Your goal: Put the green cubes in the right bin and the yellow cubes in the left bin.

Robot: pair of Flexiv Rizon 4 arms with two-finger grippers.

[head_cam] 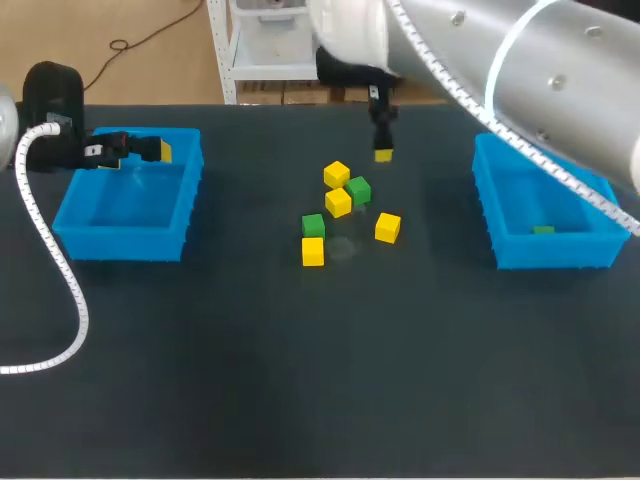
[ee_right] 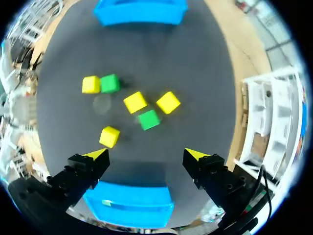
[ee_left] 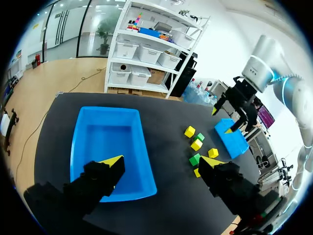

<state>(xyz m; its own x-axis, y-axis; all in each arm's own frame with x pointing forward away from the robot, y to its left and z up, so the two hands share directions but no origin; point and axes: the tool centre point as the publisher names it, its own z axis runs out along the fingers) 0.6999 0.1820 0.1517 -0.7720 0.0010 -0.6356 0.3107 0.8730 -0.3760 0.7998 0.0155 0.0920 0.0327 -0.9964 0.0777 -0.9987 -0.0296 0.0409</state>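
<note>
Up front, right gripper (ee_right: 146,155) spread wide and empty, nearest green cube (ee_right: 148,119) dead ahead, at seven o'clock on the table, right bin (head_cam: 550,256) at four, left gripper (ee_left: 163,164) agape, empty, over left bin (head_cam: 120,243) at nine: looks the right's pick.

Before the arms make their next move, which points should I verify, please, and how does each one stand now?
1. Left tool open and empty: ok.
2. Right tool open and empty: ok.
3. Left bin ready for yellow cubes: ok, nothing seen inside.
4. Right bin holds only green: ok, one green cube in it.
5. A cube free to grasp: ok, the lone yellow cube stands apart from the others.
6. Sorting finished: not ok, six cubes lie on the table.
</note>
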